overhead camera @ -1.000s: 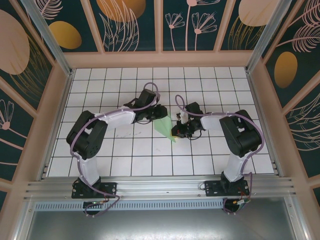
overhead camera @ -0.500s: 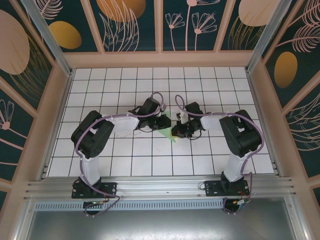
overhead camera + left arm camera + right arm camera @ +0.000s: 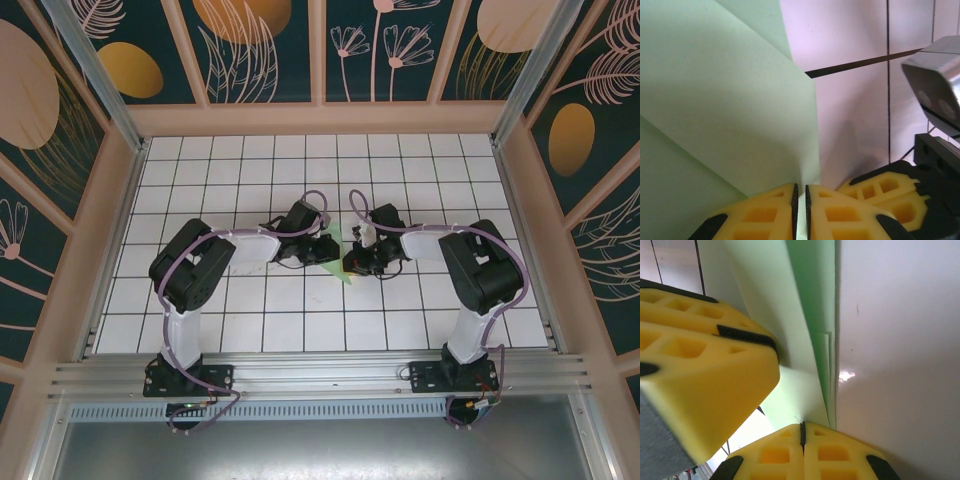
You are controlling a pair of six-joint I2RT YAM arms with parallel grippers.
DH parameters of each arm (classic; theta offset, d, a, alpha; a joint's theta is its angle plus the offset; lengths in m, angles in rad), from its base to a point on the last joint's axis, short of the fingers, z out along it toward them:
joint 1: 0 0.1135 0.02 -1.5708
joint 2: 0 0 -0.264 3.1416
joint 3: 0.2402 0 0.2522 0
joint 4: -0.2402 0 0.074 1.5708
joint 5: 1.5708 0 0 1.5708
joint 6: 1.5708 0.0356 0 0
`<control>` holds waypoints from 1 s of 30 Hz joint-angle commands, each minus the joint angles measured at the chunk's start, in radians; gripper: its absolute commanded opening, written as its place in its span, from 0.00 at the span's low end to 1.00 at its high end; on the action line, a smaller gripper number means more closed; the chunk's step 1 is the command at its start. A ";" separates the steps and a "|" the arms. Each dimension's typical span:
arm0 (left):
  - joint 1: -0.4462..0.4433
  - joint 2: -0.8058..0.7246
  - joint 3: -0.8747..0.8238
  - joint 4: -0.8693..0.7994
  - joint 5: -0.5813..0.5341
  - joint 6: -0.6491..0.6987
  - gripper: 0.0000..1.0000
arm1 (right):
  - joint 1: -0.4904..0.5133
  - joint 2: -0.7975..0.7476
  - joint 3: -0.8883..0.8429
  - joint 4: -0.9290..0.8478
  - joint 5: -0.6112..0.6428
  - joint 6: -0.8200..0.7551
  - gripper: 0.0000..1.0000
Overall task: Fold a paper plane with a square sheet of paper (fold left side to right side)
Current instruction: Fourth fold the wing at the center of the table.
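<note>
One tight pinch on plain mint-green paper (image 3: 730,110): right gripper (image 3: 802,429)

The folded paper (image 3: 338,268) lies near the middle of the desk (image 3: 250,320), by the two grippers. The left gripper (image 3: 326,250) is over its right edge and the right gripper (image 3: 356,264) at its right side, the two just beside each other. The right gripper's jaws seem to meet on the paper's edge.
</note>
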 commanded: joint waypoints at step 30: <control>0.186 0.080 0.118 -0.093 -0.121 0.112 0.15 | 0.003 0.074 -0.041 -0.223 0.209 -0.073 0.00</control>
